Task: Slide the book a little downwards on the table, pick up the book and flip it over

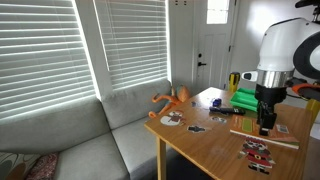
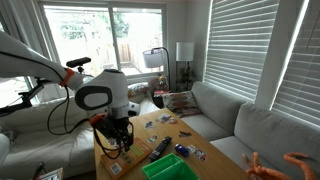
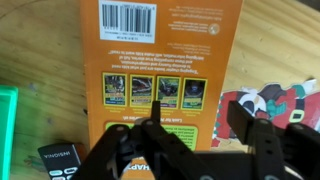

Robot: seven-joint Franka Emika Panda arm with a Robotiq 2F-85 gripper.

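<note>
Book (image 3: 160,60) lies flat, barcode side up, on the wooden surface (image 3: 40,60) near its robot-side edge. The pincer (image 3: 188,138) is spread wide just above it, clasping nothing.

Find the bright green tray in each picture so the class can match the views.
Exterior view: green tray on the table, left of the tool.
Exterior view: green tray at the bottom edge, right of the tool.
Wrist view: a sliver at the left edge.
Shared landmark: the tool, near the tray in all three.
</note>
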